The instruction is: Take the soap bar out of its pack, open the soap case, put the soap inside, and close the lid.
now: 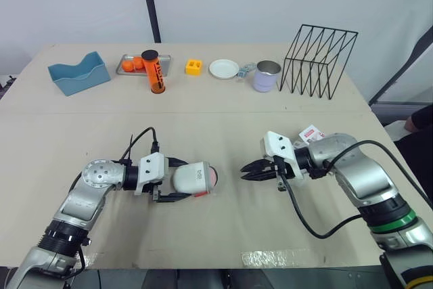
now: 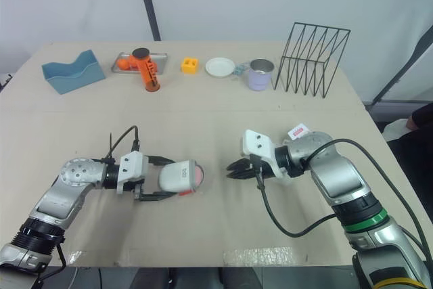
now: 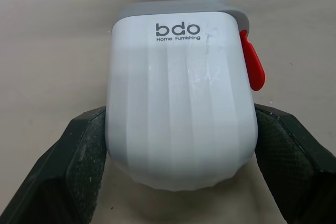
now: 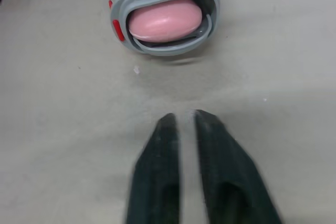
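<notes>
My left gripper point(image 1: 189, 179) is shut on the white soap case point(image 1: 193, 179), which is on its side just above the table with a finger on either flank. The case point(image 3: 178, 103) has a grey rim and a red latch point(image 3: 253, 66). Its open end faces my right gripper, and the pink soap bar point(image 4: 164, 19) sits inside it. My right gripper point(image 1: 246, 170) hovers a short way to the right of that opening, shut with nothing in it, its fingertips point(image 4: 167, 124) pointing at the soap. A red and white soap pack point(image 1: 311, 133) lies behind my right wrist.
Along the far side stand a blue tray point(image 1: 78, 72), a metal tray point(image 1: 127, 65) with orange pieces, an orange bottle point(image 1: 154, 72), a yellow block point(image 1: 194, 66), a white plate point(image 1: 224, 69), a purple mug point(image 1: 266, 76) and a black wire rack point(image 1: 318, 59).
</notes>
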Motion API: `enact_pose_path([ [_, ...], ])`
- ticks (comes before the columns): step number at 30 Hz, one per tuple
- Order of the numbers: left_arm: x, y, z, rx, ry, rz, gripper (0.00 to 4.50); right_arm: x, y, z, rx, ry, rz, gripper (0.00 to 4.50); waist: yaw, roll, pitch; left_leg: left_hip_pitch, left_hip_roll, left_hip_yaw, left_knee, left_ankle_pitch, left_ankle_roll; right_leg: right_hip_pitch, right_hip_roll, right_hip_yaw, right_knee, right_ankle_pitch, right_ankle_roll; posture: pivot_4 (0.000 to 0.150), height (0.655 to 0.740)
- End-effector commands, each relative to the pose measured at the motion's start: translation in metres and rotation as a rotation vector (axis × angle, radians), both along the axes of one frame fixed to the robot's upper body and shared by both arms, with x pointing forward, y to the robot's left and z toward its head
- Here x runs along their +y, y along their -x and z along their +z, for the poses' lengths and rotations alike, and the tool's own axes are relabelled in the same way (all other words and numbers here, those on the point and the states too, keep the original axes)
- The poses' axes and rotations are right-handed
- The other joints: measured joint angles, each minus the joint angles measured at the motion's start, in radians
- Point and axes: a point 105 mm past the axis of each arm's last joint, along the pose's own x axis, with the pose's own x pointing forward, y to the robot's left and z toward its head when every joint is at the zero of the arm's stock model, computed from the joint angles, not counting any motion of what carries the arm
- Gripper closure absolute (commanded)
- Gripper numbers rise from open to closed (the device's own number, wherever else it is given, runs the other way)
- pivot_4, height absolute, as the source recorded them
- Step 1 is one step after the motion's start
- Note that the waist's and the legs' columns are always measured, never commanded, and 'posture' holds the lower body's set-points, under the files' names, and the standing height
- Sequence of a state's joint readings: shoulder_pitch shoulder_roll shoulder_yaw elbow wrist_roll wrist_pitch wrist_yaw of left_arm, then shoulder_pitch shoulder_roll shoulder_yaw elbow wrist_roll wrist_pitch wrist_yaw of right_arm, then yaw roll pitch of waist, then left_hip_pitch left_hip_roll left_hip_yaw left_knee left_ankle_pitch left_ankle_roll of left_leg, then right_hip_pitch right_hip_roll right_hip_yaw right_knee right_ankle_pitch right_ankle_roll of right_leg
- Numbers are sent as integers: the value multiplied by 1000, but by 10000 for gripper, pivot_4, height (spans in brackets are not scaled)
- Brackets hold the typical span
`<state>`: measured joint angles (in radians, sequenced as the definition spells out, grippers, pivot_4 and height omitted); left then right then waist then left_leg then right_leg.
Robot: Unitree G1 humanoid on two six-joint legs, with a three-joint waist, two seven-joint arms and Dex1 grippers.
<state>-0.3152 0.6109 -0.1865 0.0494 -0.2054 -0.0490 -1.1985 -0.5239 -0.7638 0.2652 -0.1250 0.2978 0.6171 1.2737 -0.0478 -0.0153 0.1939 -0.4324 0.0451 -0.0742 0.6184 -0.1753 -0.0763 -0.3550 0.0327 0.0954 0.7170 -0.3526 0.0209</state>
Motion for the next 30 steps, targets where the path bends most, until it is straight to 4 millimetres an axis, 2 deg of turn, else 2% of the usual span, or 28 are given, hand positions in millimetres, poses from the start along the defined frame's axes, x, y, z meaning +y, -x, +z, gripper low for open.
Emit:
enact_pose_path([
  [1,-3,-1,19,-87,54,-7,7759,4,5,14,179,-83,-100,19800,0,0,0,0,0,0,0,0,0,0,0,0,0,0,0,1500,7400],
  [2,-4,-1,20,-92,59,-6,7759,5,7,14,262,-106,-139,14101,0,0,0,0,0,0,0,0,0,0,0,0,0,0,0,1500,7400],
  [4,-5,-1,22,-102,65,-4,7759,8,11,17,388,-138,-188,7290,0,0,0,0,0,0,0,0,0,0,0,0,0,0,0,1500,7400],
  [5,-5,-1,23,-105,67,-3,7759,10,12,18,446,-153,-210,1524,0,0,0,0,0,0,0,0,0,0,0,0,0,0,0,1500,7400],
  [9,-7,-1,24,-123,75,-1,7759,16,19,21,660,-166,-269,1524,0,0,0,0,0,0,0,0,0,0,0,0,0,0,0,1500,7400],
  [11,-9,0,26,-130,79,-4,7759,20,23,23,709,-168,-257,1524,0,0,0,0,0,0,0,0,0,0,0,0,0,0,0,1500,7400],
  [14,-10,1,28,-143,85,-3,7759,26,24,23,741,-183,-244,1524,0,0,0,-1,0,0,0,0,0,0,0,0,0,0,0,1500,7400],
  [22,-16,3,33,-156,109,-3,7759,46,6,21,775,-270,-321,1524,-1,0,0,-1,0,0,0,0,0,-1,0,0,0,0,0,1500,7400],
  [30,-19,4,36,-160,117,-6,7759,53,3,20,809,-301,-346,1524,-1,0,0,-2,0,0,0,0,0,-1,1,0,0,0,0,1500,7400],
])
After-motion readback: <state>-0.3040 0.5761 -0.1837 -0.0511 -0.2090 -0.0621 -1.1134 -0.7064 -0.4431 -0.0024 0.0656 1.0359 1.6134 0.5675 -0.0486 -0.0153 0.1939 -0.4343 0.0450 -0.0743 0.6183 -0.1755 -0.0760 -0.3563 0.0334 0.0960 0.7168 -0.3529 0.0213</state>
